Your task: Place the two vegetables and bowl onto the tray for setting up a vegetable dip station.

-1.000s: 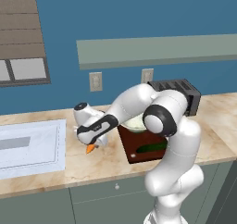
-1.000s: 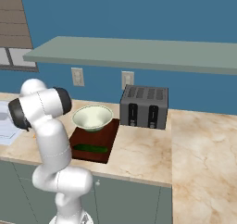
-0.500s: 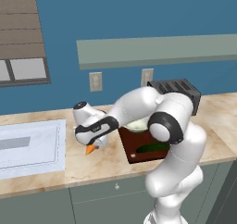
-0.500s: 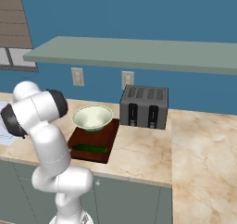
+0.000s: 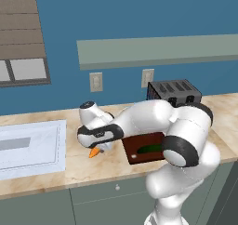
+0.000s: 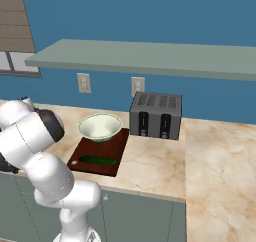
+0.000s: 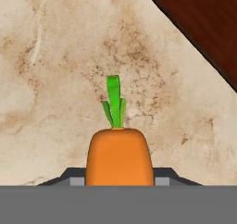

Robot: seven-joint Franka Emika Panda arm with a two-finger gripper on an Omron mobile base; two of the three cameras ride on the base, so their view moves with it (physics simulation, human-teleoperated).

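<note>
My gripper [image 5: 98, 148] hangs just left of the tray and is shut on the orange carrot [image 5: 95, 152], whose end sticks out below the hand. In the hand view the carrot [image 7: 119, 157] sits between the two fingertips [image 7: 77, 180], green tip pointing away, over marble counter. The dark reddish-brown tray [image 6: 113, 148] carries the dark green cucumber [image 6: 97, 160] near its front and the pale green bowl [image 6: 100, 127] at its back. Seen from the left base, the cucumber [image 5: 151, 148] lies on the tray [image 5: 138, 148]; my arm hides the bowl there. A tray corner [image 7: 203, 24] shows in the hand view.
A black toaster [image 6: 156, 115] stands against the wall just right of the tray. The white sink area [image 5: 28, 145] lies to the left of my hand. A grey shelf [image 6: 150, 56] runs overhead along the blue wall.
The elbow and forearm have swung right and lower. The hand with the carrot has barely moved, staying just left of the tray.
</note>
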